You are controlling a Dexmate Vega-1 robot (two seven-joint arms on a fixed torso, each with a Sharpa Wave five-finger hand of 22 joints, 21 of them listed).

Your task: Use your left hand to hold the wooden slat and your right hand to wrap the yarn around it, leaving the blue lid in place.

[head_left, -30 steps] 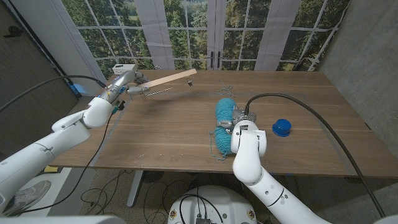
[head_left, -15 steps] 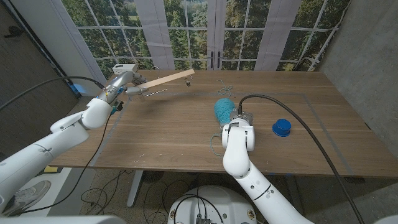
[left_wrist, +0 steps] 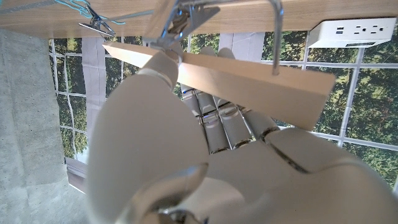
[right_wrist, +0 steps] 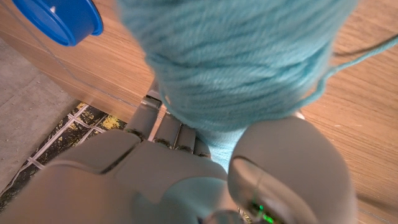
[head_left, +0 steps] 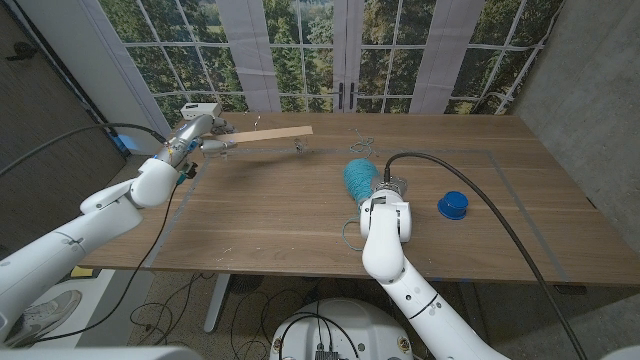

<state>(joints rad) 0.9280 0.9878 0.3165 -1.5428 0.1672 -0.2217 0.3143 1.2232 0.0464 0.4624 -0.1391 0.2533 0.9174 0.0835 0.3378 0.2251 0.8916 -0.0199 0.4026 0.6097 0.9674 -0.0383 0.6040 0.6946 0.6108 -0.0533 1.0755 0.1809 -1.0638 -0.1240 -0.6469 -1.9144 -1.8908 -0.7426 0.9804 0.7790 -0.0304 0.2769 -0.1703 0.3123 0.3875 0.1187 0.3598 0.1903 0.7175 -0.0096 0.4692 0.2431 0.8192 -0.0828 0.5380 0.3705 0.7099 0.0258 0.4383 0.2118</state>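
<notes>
So, left hand [head_left: 203, 134] grips the wooden slat [head_left: 270, 133] up off the table's far left | right hand [right_wrist: 186, 155] wrapped around the teal yarn [head_left: 358, 177] mid-table | blue lid [head_left: 452, 206] on the table [head_left: 250, 215] just to the yarn's right, apart from it

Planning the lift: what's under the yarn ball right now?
The right hand grips the yarn at its near end, fingers against it. Wooden table shows around it, with a loose strand trailing. The ball rests on the table.
</notes>
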